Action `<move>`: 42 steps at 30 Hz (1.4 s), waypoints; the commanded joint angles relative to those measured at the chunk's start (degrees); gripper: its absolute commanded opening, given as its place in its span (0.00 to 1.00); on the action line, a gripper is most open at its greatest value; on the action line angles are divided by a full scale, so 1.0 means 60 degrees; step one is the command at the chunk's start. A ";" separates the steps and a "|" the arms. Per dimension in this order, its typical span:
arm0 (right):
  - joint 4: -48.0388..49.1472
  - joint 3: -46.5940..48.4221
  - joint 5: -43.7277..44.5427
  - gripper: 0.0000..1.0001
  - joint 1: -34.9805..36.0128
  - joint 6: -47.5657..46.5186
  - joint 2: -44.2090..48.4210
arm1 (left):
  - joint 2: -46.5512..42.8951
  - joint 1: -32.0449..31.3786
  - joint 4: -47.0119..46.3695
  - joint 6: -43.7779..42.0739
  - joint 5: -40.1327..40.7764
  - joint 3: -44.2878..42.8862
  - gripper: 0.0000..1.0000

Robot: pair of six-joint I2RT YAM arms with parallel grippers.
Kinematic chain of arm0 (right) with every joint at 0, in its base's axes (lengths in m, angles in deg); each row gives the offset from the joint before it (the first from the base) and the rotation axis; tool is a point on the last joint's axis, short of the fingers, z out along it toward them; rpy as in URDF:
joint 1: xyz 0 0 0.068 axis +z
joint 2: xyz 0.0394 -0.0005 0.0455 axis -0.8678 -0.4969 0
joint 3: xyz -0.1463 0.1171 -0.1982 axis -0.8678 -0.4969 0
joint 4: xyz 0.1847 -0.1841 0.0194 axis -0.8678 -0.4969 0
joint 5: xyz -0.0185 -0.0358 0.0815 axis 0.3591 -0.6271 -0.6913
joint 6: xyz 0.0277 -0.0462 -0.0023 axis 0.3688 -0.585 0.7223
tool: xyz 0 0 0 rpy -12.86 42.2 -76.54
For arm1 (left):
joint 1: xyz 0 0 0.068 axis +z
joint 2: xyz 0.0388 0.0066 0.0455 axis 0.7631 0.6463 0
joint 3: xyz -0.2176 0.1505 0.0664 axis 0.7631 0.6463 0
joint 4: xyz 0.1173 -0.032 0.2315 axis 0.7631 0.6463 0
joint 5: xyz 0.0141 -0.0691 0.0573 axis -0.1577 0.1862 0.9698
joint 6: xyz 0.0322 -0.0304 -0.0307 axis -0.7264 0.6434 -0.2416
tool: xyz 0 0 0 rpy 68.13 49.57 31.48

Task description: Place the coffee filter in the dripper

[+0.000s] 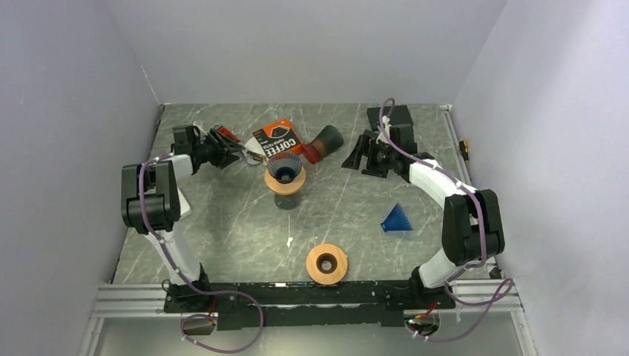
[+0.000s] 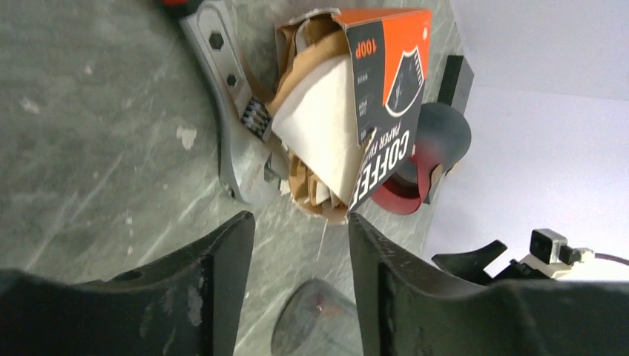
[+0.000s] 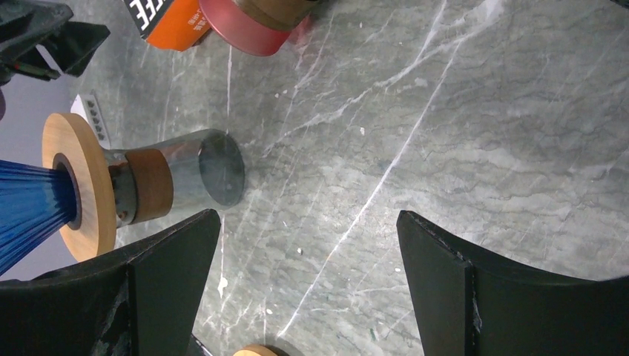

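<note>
An orange coffee filter box [image 2: 386, 74] lies torn open, and a white coffee filter [image 2: 326, 126] sticks out of it among brown paper ones. My left gripper [image 2: 300, 230] is open just short of the box mouth, with nothing between its fingers. In the top view it [image 1: 236, 153] sits left of the box [image 1: 276, 137]. The dripper [image 1: 285, 172], a blue fluted cone in a wooden ring on a glass, stands just in front of the box. My right gripper [image 3: 308, 222] hangs wide open over bare table, to the right of the dripper [image 3: 81, 185].
A steel adjustable wrench [image 2: 230, 111] lies against the box's left side. A dark cup with a red rim [image 1: 323, 142] lies on its side right of the box. A second wooden ring [image 1: 327, 263] sits near the front, and a loose blue cone [image 1: 397, 219] at the right.
</note>
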 commanded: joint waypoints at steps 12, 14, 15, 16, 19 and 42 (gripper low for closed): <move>-0.0055 0.0221 0.0223 0.95 -0.0032 -0.0289 0.0170 | 0.2030 0.0045 -0.1557 0.1095 -0.0833 -0.1703 0.45; -0.0045 0.0247 0.0200 0.95 -0.0029 -0.0289 0.0122 | 0.2158 0.0018 -0.1682 0.1157 -0.0922 -0.1717 0.42; -0.0053 0.0257 0.0198 0.95 -0.0037 -0.0289 0.0112 | 0.2206 -0.0002 -0.1710 0.1161 -0.0947 -0.1743 0.41; -0.0045 0.0264 0.0205 0.95 -0.0027 -0.0289 0.0093 | 0.2249 -0.0012 -0.1702 0.1169 -0.0989 -0.1766 0.39; -0.0024 0.0279 0.0158 0.95 -0.0033 -0.0275 0.0017 | 0.2235 -0.0057 -0.1944 0.1301 -0.0957 -0.1603 0.35; -0.0014 0.0180 0.0103 0.95 -0.0026 -0.0216 0.0322 | 0.0643 -0.0032 -0.1017 0.0587 -0.0513 -0.0752 0.00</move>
